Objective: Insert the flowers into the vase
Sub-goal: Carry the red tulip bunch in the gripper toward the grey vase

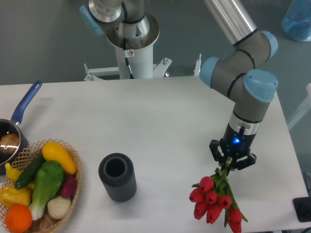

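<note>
- The gripper (pixel 229 166) sits at about four o'clock on the table (pixel 160 126), its jaws clenched on the green stems of the flowers (pixel 215 199), whose red heads hang below it.
- The vase (pixel 117 176) stands upright at about seven o'clock, well apart from the bunch — mouth open and unobstructed.
- To do this well, I judge: lift, carry towards nine o'clock, turn stems down, centre over the mouth — then lower slowly.
- The wicker basket (pixel 73 179) near the vase wants a wide berth.

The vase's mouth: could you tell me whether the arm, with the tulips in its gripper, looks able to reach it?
Probably yes. The vase stands upright, mouth open, with bare table between it and the gripper holding the tulips; the wicker basket sits beyond it.
</note>
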Robot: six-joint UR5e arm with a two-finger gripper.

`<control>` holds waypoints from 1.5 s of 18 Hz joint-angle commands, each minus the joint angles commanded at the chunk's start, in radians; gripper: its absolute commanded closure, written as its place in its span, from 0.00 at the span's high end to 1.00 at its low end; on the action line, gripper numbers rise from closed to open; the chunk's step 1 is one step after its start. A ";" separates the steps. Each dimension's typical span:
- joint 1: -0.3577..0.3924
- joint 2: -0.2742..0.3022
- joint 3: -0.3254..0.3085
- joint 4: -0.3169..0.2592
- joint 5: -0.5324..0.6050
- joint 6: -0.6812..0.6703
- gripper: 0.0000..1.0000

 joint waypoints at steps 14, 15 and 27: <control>-0.005 0.044 0.005 0.000 -0.191 -0.035 0.20; -0.006 0.054 0.005 0.000 -0.242 -0.047 0.20; -0.049 0.149 0.000 0.035 -0.661 -0.052 0.20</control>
